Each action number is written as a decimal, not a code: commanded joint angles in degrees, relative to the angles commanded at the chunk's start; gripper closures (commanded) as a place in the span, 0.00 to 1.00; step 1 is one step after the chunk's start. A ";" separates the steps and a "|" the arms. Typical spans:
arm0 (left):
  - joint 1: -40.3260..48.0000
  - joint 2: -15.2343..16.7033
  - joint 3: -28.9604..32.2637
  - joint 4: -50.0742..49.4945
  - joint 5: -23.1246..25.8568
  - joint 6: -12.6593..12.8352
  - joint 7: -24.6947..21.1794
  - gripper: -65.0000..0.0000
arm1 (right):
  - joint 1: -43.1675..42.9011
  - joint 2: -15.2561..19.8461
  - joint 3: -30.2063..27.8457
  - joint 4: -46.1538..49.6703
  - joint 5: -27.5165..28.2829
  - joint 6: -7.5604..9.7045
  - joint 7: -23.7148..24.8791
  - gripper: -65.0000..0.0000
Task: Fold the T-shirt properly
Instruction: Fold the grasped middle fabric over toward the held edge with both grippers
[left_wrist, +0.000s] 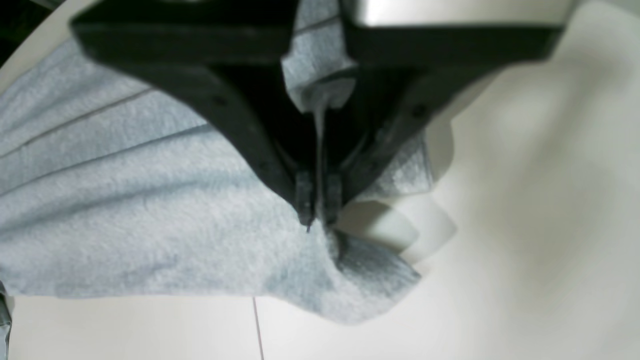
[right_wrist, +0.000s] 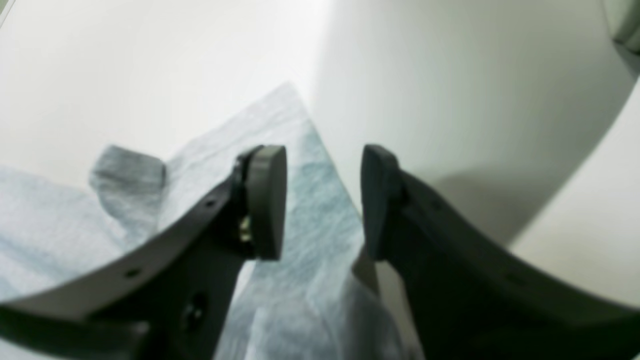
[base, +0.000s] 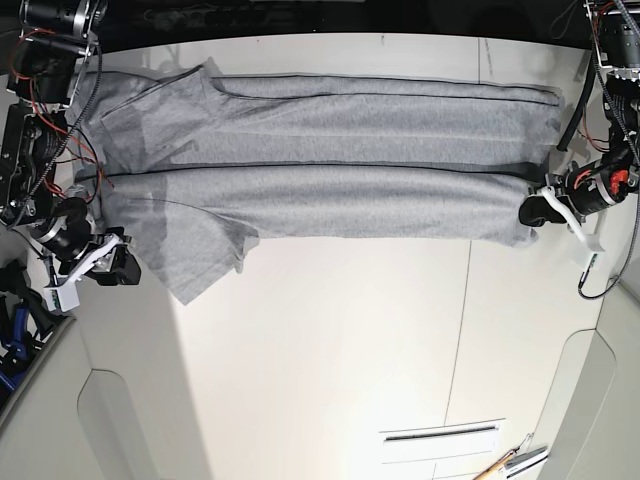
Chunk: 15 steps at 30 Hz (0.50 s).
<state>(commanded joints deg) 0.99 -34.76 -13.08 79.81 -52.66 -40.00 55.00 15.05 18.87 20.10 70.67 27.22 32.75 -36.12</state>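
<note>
T-shirt (base: 350, 135) lies lengthwise left-right; left jaws (left_wrist: 319, 212) pinch its edge; right jaws (right_wrist: 324, 205) spread.

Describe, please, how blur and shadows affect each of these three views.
Left wrist: the pincer is blurred, with soft shadows right of the T-shirt. Right wrist: shirt and open pincer look soft, a broad shadow at right. Base: noticeably sharper, a faint shadow below the shirt's hanging flap.

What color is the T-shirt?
Heather light grey T-shirt, no lettering on the visible parts; the mottling shows best in the left wrist view.
</note>
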 joint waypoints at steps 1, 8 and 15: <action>0.02 0.00 0.00 0.00 0.20 0.00 0.35 1.00 | 0.52 0.02 -0.20 -1.49 -0.52 0.00 1.07 0.62; 0.00 0.00 0.00 0.00 0.11 0.00 0.39 1.00 | 1.62 0.00 -0.26 -8.24 -1.77 0.00 2.56 0.47; 0.00 0.02 0.00 0.00 0.11 0.00 0.33 1.00 | 1.29 0.00 -0.26 -8.24 -1.79 0.00 2.49 0.47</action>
<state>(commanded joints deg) 0.99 -34.74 -13.08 79.81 -52.56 -40.00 55.33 16.34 18.87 19.84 62.43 25.43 32.75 -33.63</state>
